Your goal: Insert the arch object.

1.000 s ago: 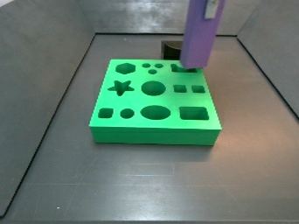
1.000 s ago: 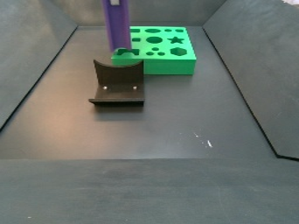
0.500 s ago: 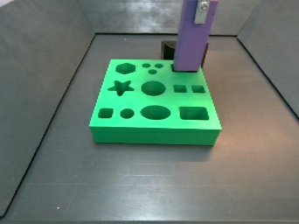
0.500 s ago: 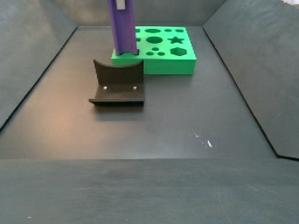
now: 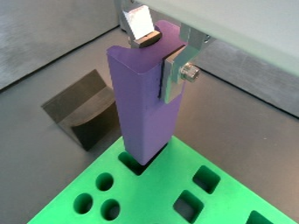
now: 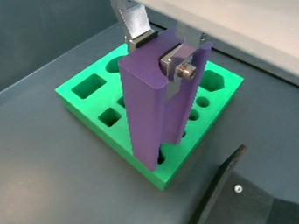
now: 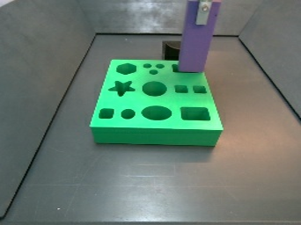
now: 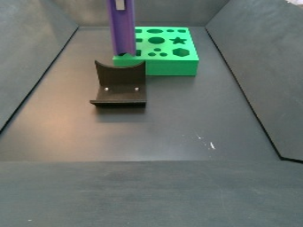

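Dark grey metal makes up the table [image 8: 178, 168] and the walls around it. On it lies a green board [image 7: 141, 128] with shaped holes, and the fixture [image 8: 119, 89] stands just beside one end of it, seen behind the board in a side view [image 7: 172, 49].

The gripper [image 7: 203, 9] hangs over the board's corner nearest the fixture. Its fingers [image 5: 181, 72] are clamped on the top of the purple arch object [image 5: 142, 96], a tall upright bar, one silver plate on each side of it, as both wrist views show [image 6: 152, 105].

The bar stands upright in both side views [image 8: 120, 31]. In both wrist views its lower end meets a dark hole at the edge of the board [image 6: 87, 92]; how deep it sits I cannot tell.
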Motion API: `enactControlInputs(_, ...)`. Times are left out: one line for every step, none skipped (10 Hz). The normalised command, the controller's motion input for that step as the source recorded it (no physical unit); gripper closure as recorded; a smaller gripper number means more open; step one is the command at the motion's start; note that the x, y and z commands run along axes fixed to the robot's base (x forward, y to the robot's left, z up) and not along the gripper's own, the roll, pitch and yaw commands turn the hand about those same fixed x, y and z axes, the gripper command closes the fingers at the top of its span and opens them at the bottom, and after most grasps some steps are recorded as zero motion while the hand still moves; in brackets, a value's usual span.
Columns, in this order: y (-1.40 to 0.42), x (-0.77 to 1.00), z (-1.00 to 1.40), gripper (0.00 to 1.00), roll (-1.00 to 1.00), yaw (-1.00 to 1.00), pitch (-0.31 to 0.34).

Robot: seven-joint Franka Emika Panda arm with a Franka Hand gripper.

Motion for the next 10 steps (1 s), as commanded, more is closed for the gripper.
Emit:
enactControlInputs(0.05,-0.23,-0.01,1.00,-0.09,0.19,-0.170)
enactControlInputs(0.00,-0.06,-0.01,1.00,-0.03,0.27,-0.134)
enactControlInputs(-0.02,-0.05,-0.04,1.00,-0.04,0.26,-0.141)
enactControlInputs(0.00,-0.36,-0.06,1.00,-0.07,0.09,-0.199)
enactControlInputs(0.00,-0.48,-0.08,1.00,-0.10,0.00,-0.191)
enactControlInputs(0.00,-0.36,-0.07,1.00,-0.05,-0.05,-0.117)
enactControlInputs(-0.03,-0.14,-0.07,1.00,-0.03,-0.21,-0.051)
enactControlInputs(-0.16,0.21,-0.07,1.00,0.00,-0.33,0.009)
enactControlInputs(-0.04,0.37,-0.23,1.00,0.03,-0.16,0.011)
enactControlInputs(0.00,0.30,-0.33,1.00,0.03,0.00,0.000)
